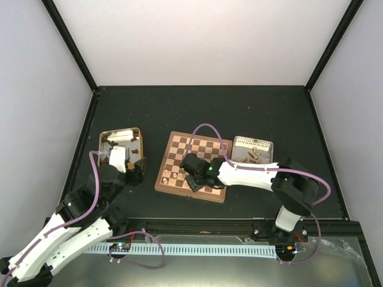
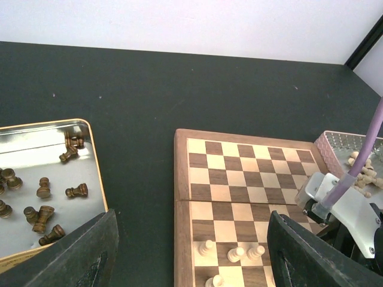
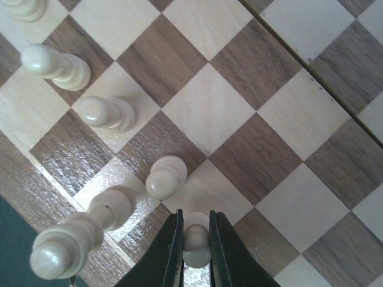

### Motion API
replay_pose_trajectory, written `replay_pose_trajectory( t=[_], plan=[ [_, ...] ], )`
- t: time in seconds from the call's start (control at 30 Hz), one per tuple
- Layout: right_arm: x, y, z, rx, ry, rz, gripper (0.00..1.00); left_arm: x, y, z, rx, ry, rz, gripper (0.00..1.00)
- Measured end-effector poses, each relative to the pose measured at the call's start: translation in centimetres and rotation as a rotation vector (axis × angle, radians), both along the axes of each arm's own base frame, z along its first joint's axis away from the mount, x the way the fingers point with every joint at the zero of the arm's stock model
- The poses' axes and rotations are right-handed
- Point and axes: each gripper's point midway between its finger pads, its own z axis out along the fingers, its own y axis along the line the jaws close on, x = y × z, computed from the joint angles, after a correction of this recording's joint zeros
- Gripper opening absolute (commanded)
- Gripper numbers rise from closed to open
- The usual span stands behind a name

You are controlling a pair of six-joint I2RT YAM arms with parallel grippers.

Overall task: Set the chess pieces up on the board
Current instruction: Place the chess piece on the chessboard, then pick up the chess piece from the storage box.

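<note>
Right tool (image 3: pixel 196 256) clamped on a pale chess piece (image 3: pixel 196 238) over the board (image 3: pixel 287 113); more pale chessmen (image 3: pixel 108 113) just left. Left tool (image 2: pixel 191 248) wide open.

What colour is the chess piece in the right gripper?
The chess piece is pale beige; the right wrist view shows it best.

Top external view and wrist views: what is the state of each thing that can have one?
Square wooden chessboard: unfolded flat, only partly set.
Pale beige wooden chessmen on the board: standing upright.
Gold-rimmed rectangular metal tin: open, dark brown chessmen loose inside.
Pinkish rectangular metal tin: open, pale chessmen heaped inside.
Left tool: open, empty.
Right tool: shut on one pale chessman.
</note>
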Motion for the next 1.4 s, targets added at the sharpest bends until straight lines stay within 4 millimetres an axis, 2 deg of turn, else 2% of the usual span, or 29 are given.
replay_pose_trajectory(
  t=[0.33, 0.67, 0.77, 0.93, 1.0, 1.07, 1.13, 1.27, 1.4],
  plan=[
    [0.9, -0.2, -0.1, -0.036, -0.046, -0.021, 0.14, 0.0, 0.0, 0.0, 0.000, 0.000, 0.000, 0.70],
    [0.5, -1.0, -0.1, -0.068, -0.030, -0.027, 0.37, 0.0, 0.0, 0.0, 0.000, 0.000, 0.000, 0.70],
    [0.5, -1.0, 1.3, -0.037, -0.040, -0.031, 0.38, 0.0, 0.0, 0.0, 0.000, 0.001, 0.000, 0.70],
    [0.9, -0.9, 5.5, 0.069, -0.093, -0.048, 0.38, 0.0, 0.0, -0.2, 0.004, 0.004, 0.000, 0.70],
    [1.7, -1.5, 7.2, 0.111, -0.121, -0.081, 0.39, 0.0, 0.0, -0.3, 0.004, 0.005, 0.000, 0.70],
    [2.9, -2.8, 8.6, 0.137, -0.159, -0.135, 0.39, 0.0, 0.0, -0.3, 0.004, 0.005, 0.000, 0.70],
    [4.6, -5.0, 9.7, 0.150, -0.201, -0.217, 0.40, 0.0, 0.0, -0.3, 0.004, 0.005, 0.000, 0.70],
    [7.8, -11.7, 10.4, 0.141, -0.264, -0.439, 0.44, 0.0, 0.0, -0.3, 0.004, 0.005, 0.000, 0.71],
    [9.7, -18.9, 9.7, 0.120, -0.290, -0.654, 0.45, 0.0, 0.0, -0.3, 0.004, 0.005, 0.000, 0.71]
  ],
)
